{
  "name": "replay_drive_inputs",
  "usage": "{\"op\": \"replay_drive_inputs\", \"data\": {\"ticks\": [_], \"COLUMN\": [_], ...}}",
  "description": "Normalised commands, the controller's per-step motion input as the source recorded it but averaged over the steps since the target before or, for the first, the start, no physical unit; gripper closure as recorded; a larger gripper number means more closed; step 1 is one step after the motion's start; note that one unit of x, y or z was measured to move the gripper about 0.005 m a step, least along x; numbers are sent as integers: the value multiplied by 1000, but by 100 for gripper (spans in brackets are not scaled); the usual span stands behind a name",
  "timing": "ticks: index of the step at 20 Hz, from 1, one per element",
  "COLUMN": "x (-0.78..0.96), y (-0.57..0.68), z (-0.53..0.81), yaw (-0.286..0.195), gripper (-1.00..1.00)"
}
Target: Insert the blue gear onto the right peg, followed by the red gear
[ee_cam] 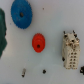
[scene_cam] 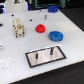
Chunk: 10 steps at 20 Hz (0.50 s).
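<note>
**Blue gear not yet grasped; both gears loose on table**

The gripper was not visible in either view, so its state could not be told. The blue gear (scene_cam: 55, 35) lay flat on the white table (scene_cam: 70, 25), below the wrist camera and beside the red gear (scene_cam: 40, 28). Both were glossy toothed discs with raised hubs. 2 thin dark pins, including the right peg (scene_cam: 51, 50), stood on the base plate (scene_cam: 46, 59). Judgement: centre over the hub, descend squarely.
</note>
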Motion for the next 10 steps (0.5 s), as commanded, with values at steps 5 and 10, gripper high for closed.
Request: {"op": "replay_drive_inputs", "data": {"ticks": [5, 10], "x": [-272, -184], "y": [678, 638], "z": [-198, -279], "yaw": [0, 0], "gripper": [-100, -100]}}
